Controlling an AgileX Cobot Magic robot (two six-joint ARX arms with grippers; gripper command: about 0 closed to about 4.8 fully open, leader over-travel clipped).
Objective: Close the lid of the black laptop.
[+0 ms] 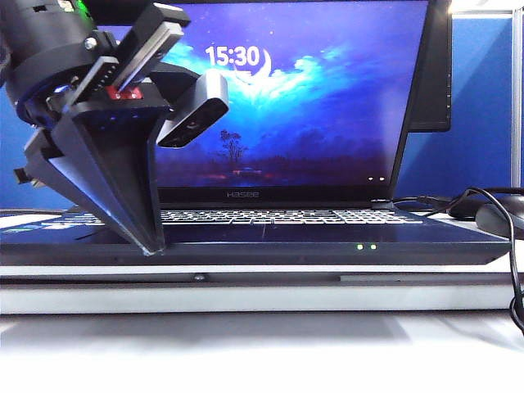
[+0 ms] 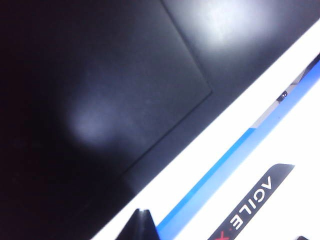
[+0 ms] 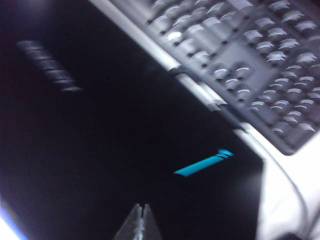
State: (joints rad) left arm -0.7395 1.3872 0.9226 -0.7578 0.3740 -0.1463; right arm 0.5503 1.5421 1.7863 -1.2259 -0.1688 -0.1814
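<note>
The black laptop (image 1: 327, 237) stands open on a white board, its keys lit and two green LEDs showing on the front edge. Its lid (image 1: 327, 98) is upright, and the screen shows blue night wallpaper and the clock 15:30, with the Hasee logo on the bezel below. My left gripper (image 1: 152, 246) is shut to a wedge, with its tip down at the laptop's front edge, left of the middle. In the left wrist view the left gripper (image 2: 142, 216) lies over the white strip just off the laptop's front edge. My right gripper (image 3: 142, 210) is shut and empty, close over a plain dark panel with a faint logo, apparently the lid's outer face (image 3: 100, 140). The right gripper does not show in the exterior view.
A larger monitor (image 1: 432, 74) stands behind the laptop on the right. A black mouse (image 1: 501, 218) and cables (image 1: 513, 270) lie at the right. A separate black keyboard (image 3: 250, 60) sits behind the lid. The white board (image 1: 246, 296) carries the laptop.
</note>
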